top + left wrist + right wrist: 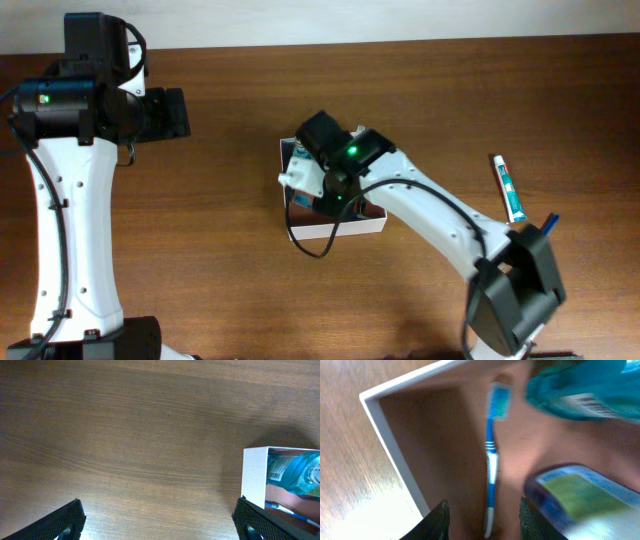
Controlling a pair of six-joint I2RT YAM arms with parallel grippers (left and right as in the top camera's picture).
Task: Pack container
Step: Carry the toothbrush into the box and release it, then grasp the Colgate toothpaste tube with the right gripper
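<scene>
The container (pixel 345 229), a shallow white-walled box with a reddish-brown inside, sits mid-table, mostly covered by my right arm. In the right wrist view its wall (pixel 390 440) frames a blue-and-white toothbrush (pixel 491 455), a teal bottle (pixel 580 385) and a dark blue bottle with a green label (pixel 575 495). My right gripper (pixel 484 521) is open well above the box floor, its fingers either side of the toothbrush handle without touching it; overhead it (pixel 335 195) is over the box. My left gripper (pixel 160 525) is open and empty over bare table, left of the container (pixel 253 472).
A white-and-teal toothpaste tube (pixel 508 187) lies on the table at the right. A small blue item (pixel 548 222) pokes out beside the right arm's base. My left gripper (pixel 170 112) is at the far left.
</scene>
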